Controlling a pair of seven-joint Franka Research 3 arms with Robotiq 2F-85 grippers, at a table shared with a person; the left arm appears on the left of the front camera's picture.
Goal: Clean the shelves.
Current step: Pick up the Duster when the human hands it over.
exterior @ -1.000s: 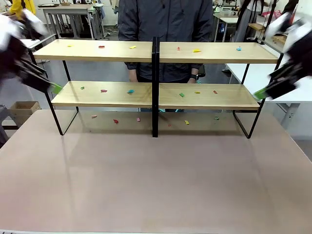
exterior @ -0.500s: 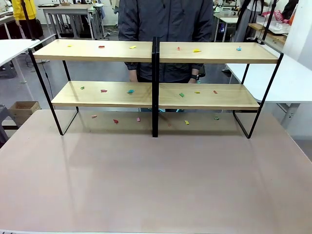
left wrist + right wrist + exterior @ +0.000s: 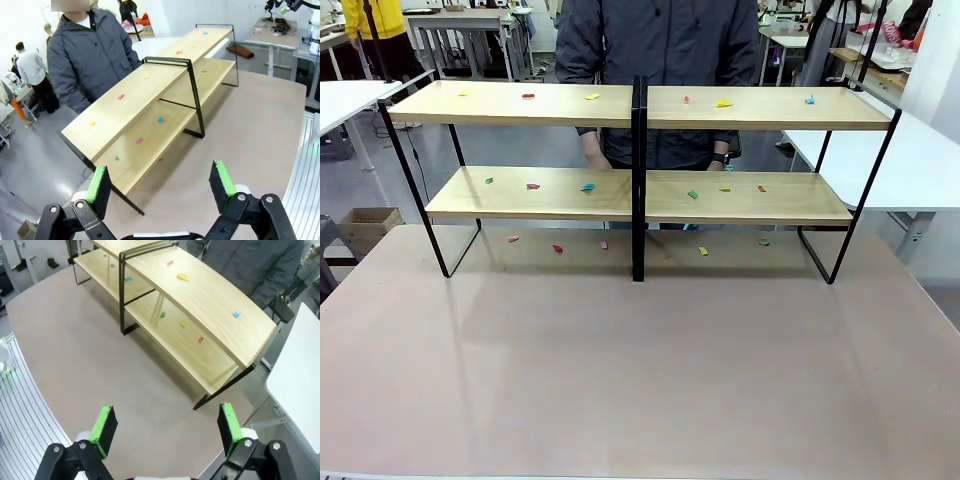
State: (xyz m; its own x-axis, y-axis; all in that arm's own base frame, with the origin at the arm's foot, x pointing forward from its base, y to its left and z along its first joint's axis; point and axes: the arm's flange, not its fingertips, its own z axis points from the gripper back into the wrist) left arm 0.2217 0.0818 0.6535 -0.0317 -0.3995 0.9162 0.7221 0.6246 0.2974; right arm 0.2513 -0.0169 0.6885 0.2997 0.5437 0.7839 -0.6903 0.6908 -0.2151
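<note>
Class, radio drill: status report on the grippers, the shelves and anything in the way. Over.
Jaws open and empty on left gripper and right gripper. The shelves strewn with coloured scraps, uncleaned. A person stands just behind them. Over.

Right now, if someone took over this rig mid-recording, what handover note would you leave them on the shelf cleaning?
Left gripper: fingers open, empty, held in the air off the rack's left end.
Right gripper: fingers open, empty, high off the right end.
Things: two-tier light-wood shelves on a thin black metal frame stand across the far part of the pinkish-brown table; a person in a dark grey jacket stands behind them.
Done: nothing visible. Small coloured scraps lie on the upper boards, the lower boards and the table under the rack.
Left: clear all the scraps.
</note>
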